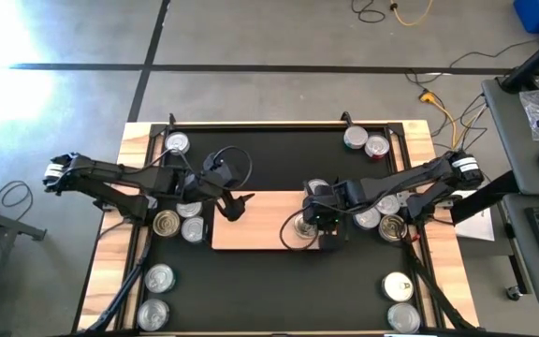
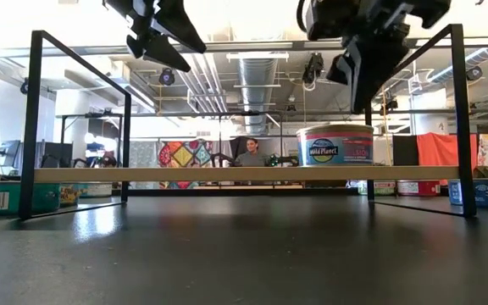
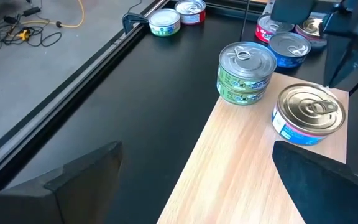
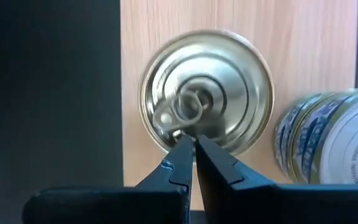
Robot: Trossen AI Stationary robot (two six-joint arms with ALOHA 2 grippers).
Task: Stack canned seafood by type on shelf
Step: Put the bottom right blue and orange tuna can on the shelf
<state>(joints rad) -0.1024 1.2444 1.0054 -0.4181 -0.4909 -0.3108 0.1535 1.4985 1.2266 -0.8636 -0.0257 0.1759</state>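
Loose cans (image 1: 160, 277) sit near the desk's (image 1: 110, 234) front corners on the black mat (image 1: 279, 281), with more beside both ends of the shelf (image 1: 260, 229) and two at the far right corner. The shelf stands mid-mat. One gold-topped can (image 4: 207, 93) rests on its right part, a stack of two green-labelled cans (image 4: 328, 143) just beside it on the board. The right arm reaches in from the right edge, its end effector (image 4: 194, 146) pinched fully closed, tips over that can's pull tab, holding nothing. The left arm comes from the left edge; its end effector (image 1: 235, 201) hangs wide open and empty above the shelf's left end.
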